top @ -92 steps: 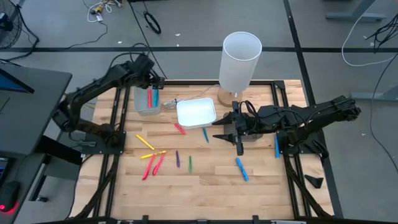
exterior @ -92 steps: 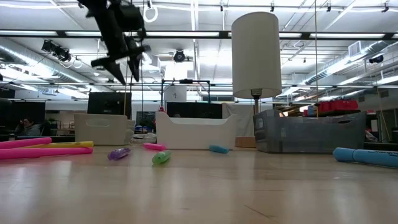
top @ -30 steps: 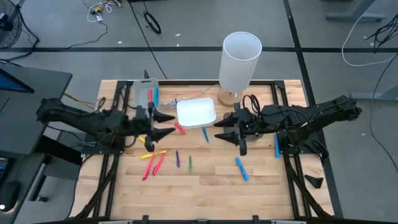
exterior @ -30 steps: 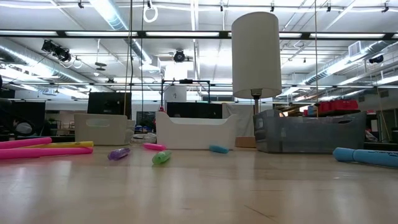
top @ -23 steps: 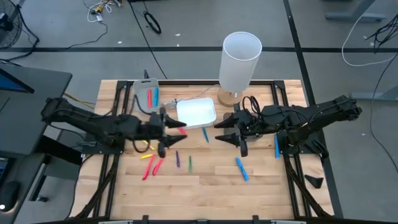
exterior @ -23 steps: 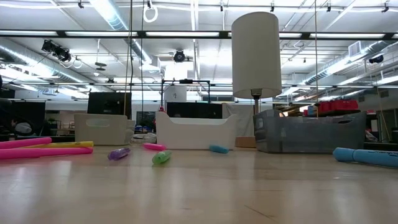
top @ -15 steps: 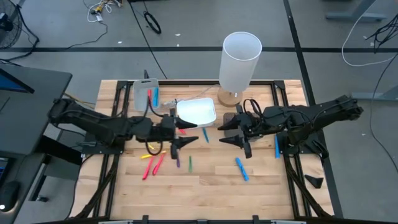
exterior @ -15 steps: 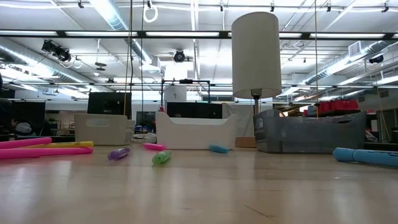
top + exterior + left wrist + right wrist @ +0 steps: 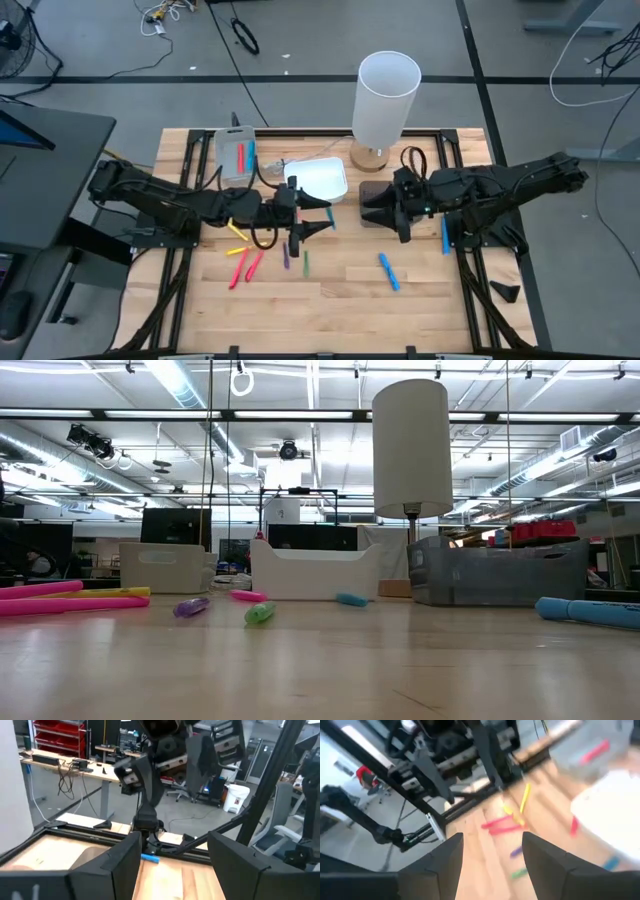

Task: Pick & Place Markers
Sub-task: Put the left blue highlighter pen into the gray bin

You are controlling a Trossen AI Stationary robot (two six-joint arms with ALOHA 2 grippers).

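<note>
White lamp point(image 9: 385, 100) beside white tray point(image 9: 316, 181)

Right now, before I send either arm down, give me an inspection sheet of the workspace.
Surface: wooden table top inside a black frame, flat.
Job's things: loose markers lie in front of the trays, a blue marker lies apart toward the right, and two more stand in the grey tray.
Clutter: white tray mid-table; white lamp at the back edge.
Hands: left hand open, empty, above the green and purple markers; right hand open, empty, just right of the white tray.
Cables: a loop on the right arm; more on the floor behind the table.
Surroundings: open workshop with desks and red bins; nobody clearly seen.
</note>
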